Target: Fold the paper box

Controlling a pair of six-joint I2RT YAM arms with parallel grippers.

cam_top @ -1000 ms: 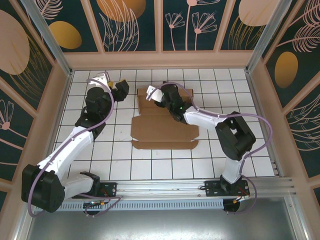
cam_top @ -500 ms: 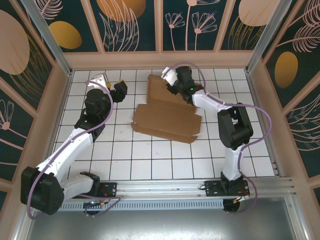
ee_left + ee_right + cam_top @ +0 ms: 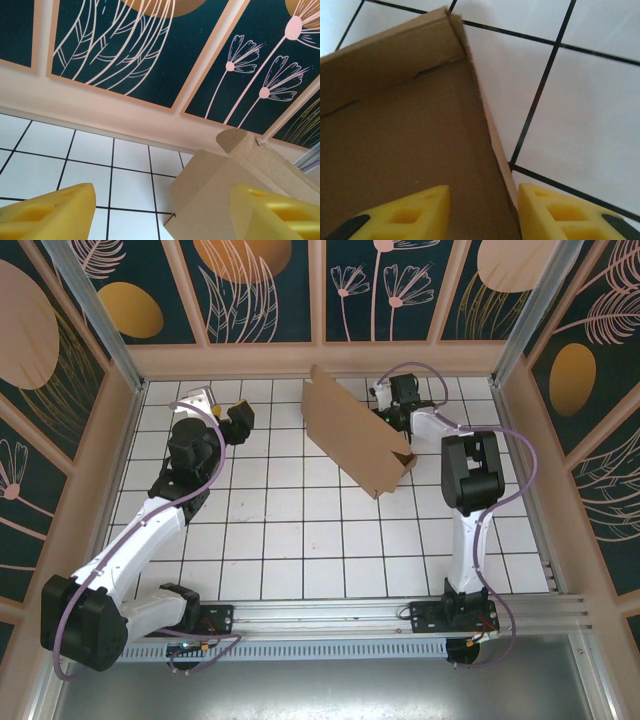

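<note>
Paper box [image 3: 355, 435] prob. light + stiff, creases weak, so hold by wall edge; right pincer [image 3: 482, 200] straddles a wall, clamp can't tell; left pincer [image 3: 162, 202] apart, empty.

paper box [image 3: 395, 125]: cut off left, bottom | right claw [image 3: 482, 194] grip: unclear

Nothing legible anywhere, as far as the small overhead view allows. Plain brown faces on the paper box [image 3: 350, 435], without print or label. Behind the paper box, wall panels [image 3: 265, 290] painted with leaves and flowers, no lettering.
</note>
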